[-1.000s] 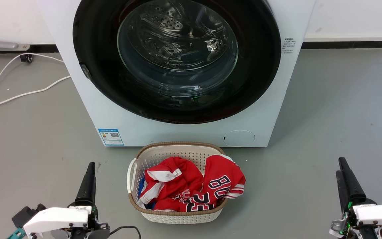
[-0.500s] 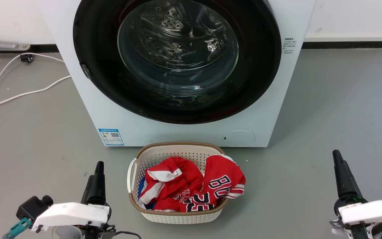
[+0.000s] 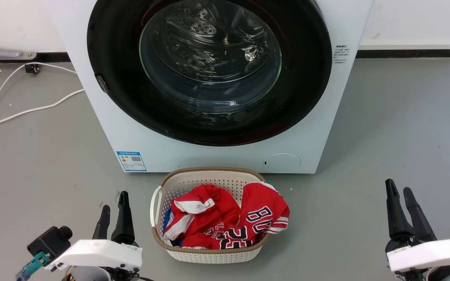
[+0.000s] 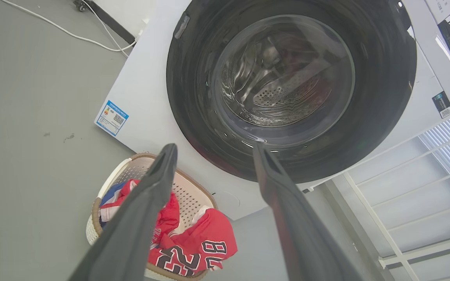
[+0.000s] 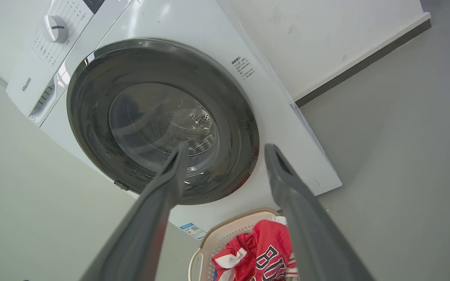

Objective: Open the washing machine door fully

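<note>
- The washing machine door point(image 3: 209, 70) is a broad, glossy black disc with a clear bulging glass bowl at its centre. It fills the upper middle of the head view and lies flush against the front, shut.
- The washing machine point(image 3: 217, 158) is a white, boxy front-loader. It has a blue label point(image 3: 131, 161) low on its left and a small round flap point(image 3: 282, 162) low on its right.
- A pale perforated basket point(image 3: 209, 254) with a woven brown rim sits just before the machine and holds crumpled red jerseys point(image 3: 229, 220).
- A white cable point(image 3: 25, 111) trails over the grey floor at the upper left.
- The left gripper point(image 3: 114, 202) at lower left and the right gripper point(image 3: 397, 187) at lower right point up-frame. Each has its dark tapered fingers parted and nothing between them, and both are well apart from the door.
- A second ago each gripper showed as a single dark spike. Since then both have shifted slightly toward the basket, and the door has stayed shut.
</note>
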You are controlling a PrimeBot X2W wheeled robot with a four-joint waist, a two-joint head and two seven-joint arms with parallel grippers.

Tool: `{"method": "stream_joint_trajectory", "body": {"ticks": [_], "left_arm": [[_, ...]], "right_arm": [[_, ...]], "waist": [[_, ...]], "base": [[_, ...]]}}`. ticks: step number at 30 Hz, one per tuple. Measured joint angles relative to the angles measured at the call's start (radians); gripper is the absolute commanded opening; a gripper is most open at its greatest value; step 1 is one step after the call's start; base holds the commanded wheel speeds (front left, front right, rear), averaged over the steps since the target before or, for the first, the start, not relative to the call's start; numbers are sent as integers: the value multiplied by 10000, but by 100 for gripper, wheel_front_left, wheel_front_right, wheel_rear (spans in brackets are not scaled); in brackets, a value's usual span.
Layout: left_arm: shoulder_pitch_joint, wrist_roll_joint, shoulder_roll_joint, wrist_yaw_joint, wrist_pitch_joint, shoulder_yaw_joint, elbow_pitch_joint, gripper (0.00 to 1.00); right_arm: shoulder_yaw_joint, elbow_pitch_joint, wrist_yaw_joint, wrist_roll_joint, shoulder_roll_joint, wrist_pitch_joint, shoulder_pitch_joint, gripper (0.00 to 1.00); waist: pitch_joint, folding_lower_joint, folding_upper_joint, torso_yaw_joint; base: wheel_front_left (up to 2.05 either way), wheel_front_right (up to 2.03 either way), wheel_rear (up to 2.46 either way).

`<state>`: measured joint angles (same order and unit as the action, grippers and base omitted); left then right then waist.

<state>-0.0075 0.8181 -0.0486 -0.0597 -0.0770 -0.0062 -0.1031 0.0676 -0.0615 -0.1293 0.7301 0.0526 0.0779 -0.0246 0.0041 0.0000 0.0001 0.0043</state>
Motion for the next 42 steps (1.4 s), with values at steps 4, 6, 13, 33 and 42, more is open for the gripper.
{"method": "stream_joint_trajectory", "body": {"ticks": [4,6,13,33,42], "left_arm": [[14,-598,0,-38,-148,-146,105,100],[35,-872,-2,-65,-188,-198,159,100],[68,-1795,-23,-153,-408,-395,357,100],[339,-3950,-52,-297,-922,-782,686,100],[400,-4740,-50,-316,-1118,-894,723,100]], "right_arm": [[-38,150,0,-675,0,113,-19,100],[-44,228,0,-991,0,188,-66,100],[-27,447,0,-1893,0,397,-227,100],[-44,1110,-2,-3921,-2,901,-540,100],[-40,1325,-2,-4650,-2,1089,-628,100]], "waist": [[8,0,0,10],[12,0,0,21],[21,0,0,52],[17,0,0,59],[8,0,0,63]], "base": [[0,0,0],[0,0,0],[0,0,0],[0,0,0],[0,0,0]]}}
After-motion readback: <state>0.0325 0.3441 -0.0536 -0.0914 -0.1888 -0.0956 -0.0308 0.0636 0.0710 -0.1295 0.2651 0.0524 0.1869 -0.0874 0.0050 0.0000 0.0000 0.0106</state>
